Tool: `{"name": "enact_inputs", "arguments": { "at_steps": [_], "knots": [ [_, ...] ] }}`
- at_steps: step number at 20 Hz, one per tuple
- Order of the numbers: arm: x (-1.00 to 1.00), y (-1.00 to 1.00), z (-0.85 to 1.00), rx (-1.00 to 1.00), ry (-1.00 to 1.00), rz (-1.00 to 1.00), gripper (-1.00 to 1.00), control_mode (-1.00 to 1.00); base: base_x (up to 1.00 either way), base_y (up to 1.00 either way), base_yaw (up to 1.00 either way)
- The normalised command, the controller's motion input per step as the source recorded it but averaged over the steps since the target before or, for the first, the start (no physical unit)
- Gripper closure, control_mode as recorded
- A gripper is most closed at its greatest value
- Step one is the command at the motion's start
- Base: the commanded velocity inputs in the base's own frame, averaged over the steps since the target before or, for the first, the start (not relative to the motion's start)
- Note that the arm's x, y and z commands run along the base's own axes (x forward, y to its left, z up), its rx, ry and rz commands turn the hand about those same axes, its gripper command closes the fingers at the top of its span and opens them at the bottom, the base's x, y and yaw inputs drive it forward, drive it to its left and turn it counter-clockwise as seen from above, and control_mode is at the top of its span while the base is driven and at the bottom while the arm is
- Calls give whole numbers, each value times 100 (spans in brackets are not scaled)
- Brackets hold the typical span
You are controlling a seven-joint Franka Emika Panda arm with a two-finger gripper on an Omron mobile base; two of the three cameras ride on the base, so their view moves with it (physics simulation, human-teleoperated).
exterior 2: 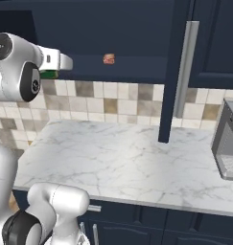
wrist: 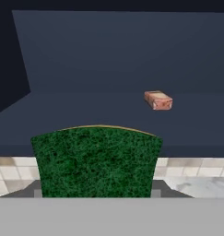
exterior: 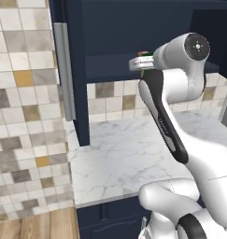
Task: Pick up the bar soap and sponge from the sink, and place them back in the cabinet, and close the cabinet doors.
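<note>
While the bar soap [wrist: 158, 100] rests inside the cabinet [wrist: 109, 60], the tool [wrist: 96, 191] grips the sponge [wrist: 96, 161].

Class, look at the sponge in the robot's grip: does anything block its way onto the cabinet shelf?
Nothing visible does. The sponge faces the open cabinet; the bar soap lies off to one side on the shelf.

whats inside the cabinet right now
The bar soap lies on the shelf inside the cabinet. The claw-held sponge covers part of the shelf's front edge.

Both base views flank the arm, sharing the cabinet [exterior: 133, 32]; hand view peers closely inside it.
</note>
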Motion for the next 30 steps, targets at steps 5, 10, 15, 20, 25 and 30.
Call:
{"name": "enact_inputs", "arguments": {
  "at_steps": [5, 10, 15, 20, 25, 30],
  "knots": [
    [25, 1, 0, 0, 0, 1, 100, -100, 0, 0, 0],
    [22, 1, 0, 0, 0, 1, 100, -100, 0, 0, 0],
    [24, 3, 0, 0, 0, 0, 100, -100, 0, 0, 0],
    [22, 3, 0, 0, 0, 0, 100, -100, 0, 0, 0],
    [21, 7, -2, 0, 0, 0, 100, -100, 0, 0, 0],
    [21, 9, 0, 0, 0, 0, 100, -100, 0, 0, 0]
  ]
}}
